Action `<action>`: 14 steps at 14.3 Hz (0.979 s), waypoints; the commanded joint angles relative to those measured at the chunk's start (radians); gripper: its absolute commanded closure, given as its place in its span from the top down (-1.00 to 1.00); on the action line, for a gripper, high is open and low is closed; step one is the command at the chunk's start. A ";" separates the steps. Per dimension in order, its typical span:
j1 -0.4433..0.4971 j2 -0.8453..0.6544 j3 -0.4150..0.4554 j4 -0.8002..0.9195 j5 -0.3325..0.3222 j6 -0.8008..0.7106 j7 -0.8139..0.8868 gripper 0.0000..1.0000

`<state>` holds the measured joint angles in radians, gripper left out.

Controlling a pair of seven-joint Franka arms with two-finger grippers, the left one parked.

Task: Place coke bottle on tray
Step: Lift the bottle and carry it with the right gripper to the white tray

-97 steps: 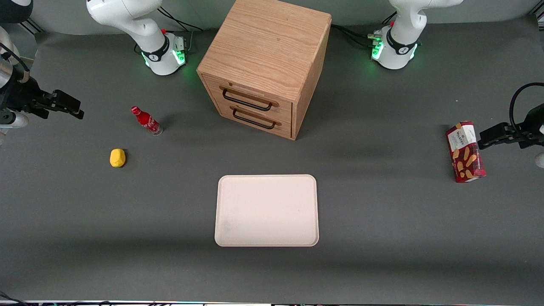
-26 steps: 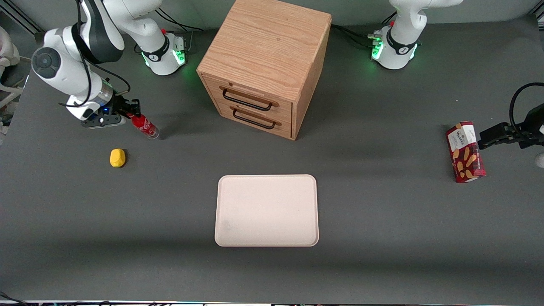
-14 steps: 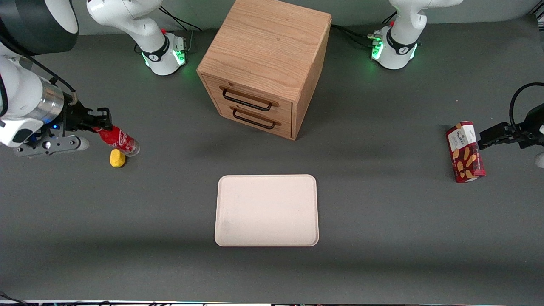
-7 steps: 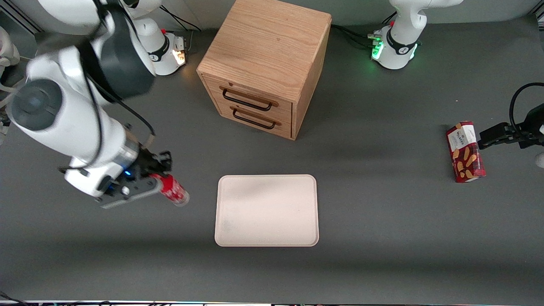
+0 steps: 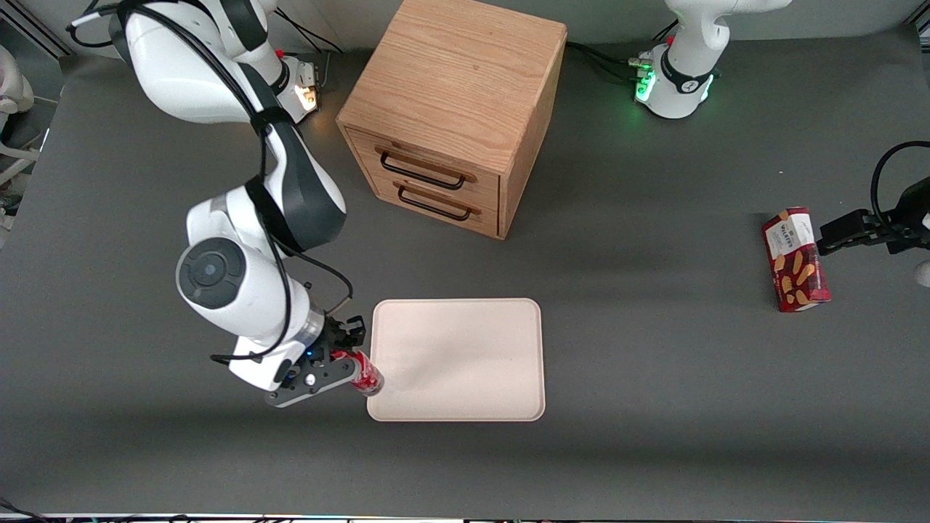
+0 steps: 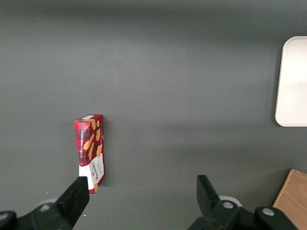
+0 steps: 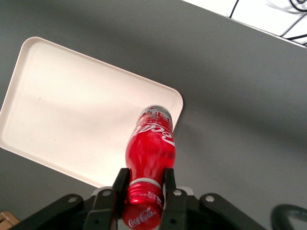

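Note:
My right gripper [image 5: 341, 356] is shut on the neck of the coke bottle [image 5: 362, 375], a small red bottle with white script. It holds the bottle in the air, base pointing down, over the tray's [image 5: 465, 349] corner that is near the front camera at the working arm's end. The tray is flat, pale pinkish-beige, with a low rim. In the right wrist view the gripper [image 7: 144, 184] clamps the bottle [image 7: 151, 148] just under its red cap, and the bottle's clear base hangs over the tray's [image 7: 72, 105] rounded corner.
A wooden two-drawer cabinet [image 5: 454, 109] stands farther from the front camera than the tray. A red biscuit box [image 5: 795, 260] lies toward the parked arm's end; it also shows in the left wrist view [image 6: 91, 152]. The tray's edge [image 6: 292, 81] shows there too.
The gripper closed on the bottle where it stood near the yellow object, lifted it, and carried it across the table to the tray's corner. The yellow object is now hidden by the arm.

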<state>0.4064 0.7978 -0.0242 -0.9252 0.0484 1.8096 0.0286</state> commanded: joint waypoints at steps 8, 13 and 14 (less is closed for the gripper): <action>-0.003 0.101 0.010 0.032 0.019 0.047 0.047 -1.00; -0.003 0.116 0.010 0.002 0.021 0.105 0.068 -0.77; -0.003 0.116 0.010 -0.016 0.021 0.132 0.070 -0.76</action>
<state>0.4054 0.9057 -0.0182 -0.9315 0.0484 1.8920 0.0716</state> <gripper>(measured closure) 0.661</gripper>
